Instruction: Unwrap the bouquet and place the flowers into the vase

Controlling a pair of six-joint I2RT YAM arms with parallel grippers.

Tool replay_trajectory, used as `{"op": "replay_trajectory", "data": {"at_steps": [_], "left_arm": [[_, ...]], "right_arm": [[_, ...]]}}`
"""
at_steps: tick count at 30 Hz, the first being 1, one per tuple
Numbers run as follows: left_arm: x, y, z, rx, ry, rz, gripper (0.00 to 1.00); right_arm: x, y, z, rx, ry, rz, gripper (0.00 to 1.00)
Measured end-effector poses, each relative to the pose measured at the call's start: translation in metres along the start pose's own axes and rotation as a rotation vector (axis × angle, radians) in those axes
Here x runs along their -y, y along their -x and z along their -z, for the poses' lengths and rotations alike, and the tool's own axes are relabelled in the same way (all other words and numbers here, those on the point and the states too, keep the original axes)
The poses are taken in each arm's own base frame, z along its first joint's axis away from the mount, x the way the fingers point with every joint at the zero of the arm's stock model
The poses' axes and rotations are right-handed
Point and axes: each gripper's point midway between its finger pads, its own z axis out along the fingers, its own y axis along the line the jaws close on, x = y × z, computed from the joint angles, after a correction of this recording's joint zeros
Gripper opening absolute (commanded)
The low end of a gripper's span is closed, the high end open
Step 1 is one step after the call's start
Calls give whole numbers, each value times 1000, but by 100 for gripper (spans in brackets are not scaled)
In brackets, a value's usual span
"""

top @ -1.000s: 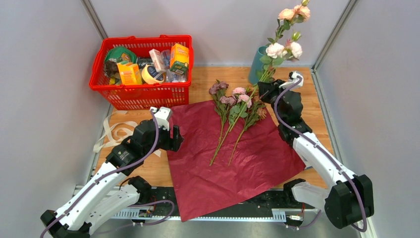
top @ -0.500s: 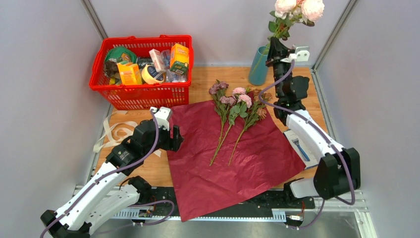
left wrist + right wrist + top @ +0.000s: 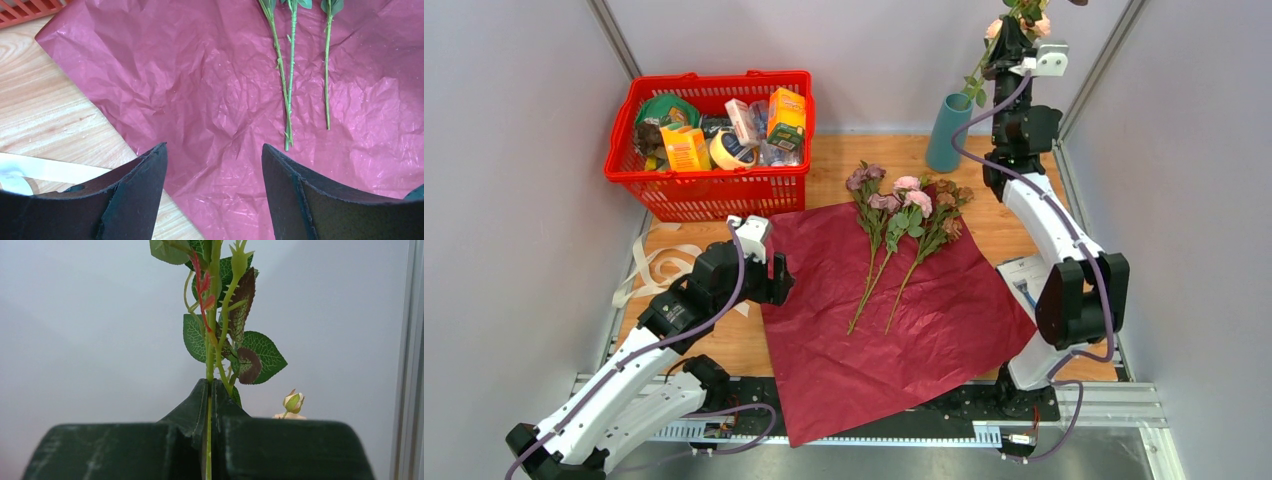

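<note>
Stem (image 3: 210, 360) pinched tight between the closed fingers of my right hand (image 3: 210, 385), which I hold high at the far right, above the vase (image 3: 943, 135). Leaves and a small bud show past my fingers, and pink blooms sit higher up. The stem's lower end hangs at the vase's mouth, and I cannot tell whether it is inside. The vase stands upright at the far right of the surface (image 3: 829, 165). Three more flowers (image 3: 902, 215) lie side by side on the spread paper (image 3: 904, 330), heads far, stems near. My left hand (image 3: 214, 146) hovers low over the paper's left part, fingers wide apart, holding nothing. A basket (image 3: 714, 195) sits far left, with a ribbon (image 3: 659, 265) lying loose just near of it.
</note>
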Motion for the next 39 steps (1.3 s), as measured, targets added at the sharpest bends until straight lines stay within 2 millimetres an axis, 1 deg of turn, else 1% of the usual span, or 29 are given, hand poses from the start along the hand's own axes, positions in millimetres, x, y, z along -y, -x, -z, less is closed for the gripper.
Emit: {"op": "replay_trajectory", "data": {"at_steps": [3, 6, 11, 13, 15, 18, 19, 22, 25, 27, 30, 31, 33, 36, 39], "left_arm": [[0, 0, 0, -1, -2, 0, 77], [0, 0, 0, -1, -2, 0, 77], [0, 0, 0, -1, -2, 0, 77], [0, 0, 0, -1, -2, 0, 77], [0, 0, 0, -1, -1, 0, 77], [0, 0, 0, -1, -2, 0, 77], [0, 0, 0, -1, -1, 0, 77], [0, -1, -1, -4, -1, 0, 77], [0, -1, -1, -6, 0, 0, 77], [0, -1, -1, -7, 0, -1, 77], [0, -1, -1, -8, 0, -1, 77], [0, -1, -1, -8, 0, -1, 77], [0, -1, -1, -8, 0, 0, 77], [0, -1, -1, -7, 0, 0, 77], [0, -1, -1, -7, 1, -1, 77]], "right_arm": [[5, -18, -8, -11, -11, 10, 0], [9, -48, -11, -47, -20, 22, 0], [11, -98, -7, -116, -21, 37, 0], [11, -117, -3, -147, -20, 38, 0], [11, -130, 3, -173, -20, 37, 0], [14, -151, 19, -222, -34, 20, 0], [14, -158, 24, -242, -41, 11, 2], [16, -185, 41, -348, -66, -25, 4], [15, -206, 49, -458, -76, -40, 6], [14, -214, 50, -510, -81, -52, 11], [13, -222, 53, -577, -94, -73, 30], [13, -224, 55, -600, -101, -82, 34], [14, -230, 61, -641, -117, -95, 39], [16, -243, 75, -715, -143, -105, 44], [16, -251, 88, -772, -159, -116, 51]]}}
